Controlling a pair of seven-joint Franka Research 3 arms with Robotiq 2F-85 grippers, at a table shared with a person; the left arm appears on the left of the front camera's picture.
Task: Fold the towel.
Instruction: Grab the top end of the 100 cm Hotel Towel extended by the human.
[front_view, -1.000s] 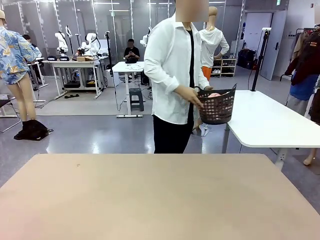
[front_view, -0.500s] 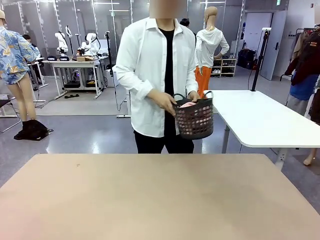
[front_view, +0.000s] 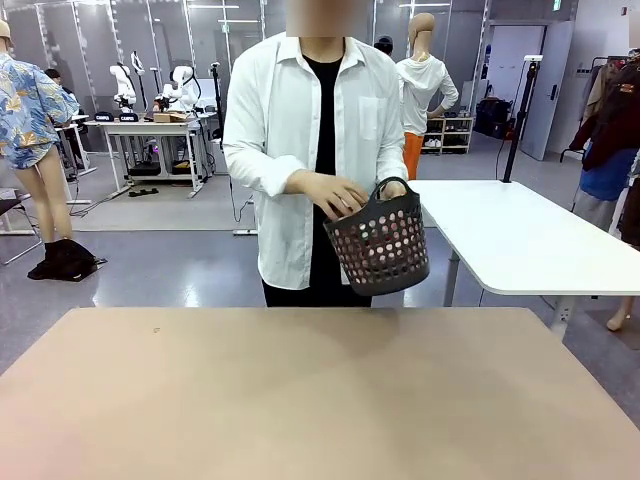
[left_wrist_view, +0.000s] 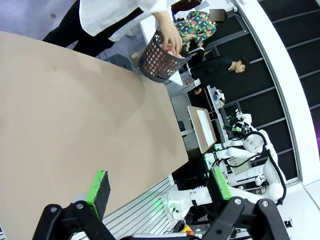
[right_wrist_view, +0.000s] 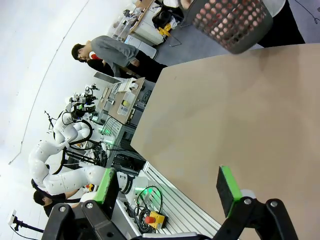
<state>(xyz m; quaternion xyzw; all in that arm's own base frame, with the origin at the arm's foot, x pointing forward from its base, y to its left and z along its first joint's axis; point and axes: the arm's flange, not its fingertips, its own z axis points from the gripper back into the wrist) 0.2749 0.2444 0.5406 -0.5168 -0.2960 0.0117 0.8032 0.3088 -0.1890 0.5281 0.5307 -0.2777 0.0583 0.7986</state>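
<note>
We see a person in a white shirt standing at the far edge of the bare beige table (front_view: 300, 400), holding a dark perforated plastic basket (front_view: 378, 245) in the air just beyond that edge, a little right of its middle. One hand (front_view: 335, 192) lies over the basket's rim and the other hand (front_view: 396, 188) grips its looped handle. The light salmon-pink towel (front_view: 372, 243) sits inside the basket, and we make it out as pink patches through the holes and at the open top. Our left pincer (left_wrist_view: 159, 185) hangs over the table's near side with its green-padded fingers wide apart and nothing between them. Our right pincer (right_wrist_view: 167, 187) is likewise spread apart and holds nothing, with the tabletop beyond it.
</note>
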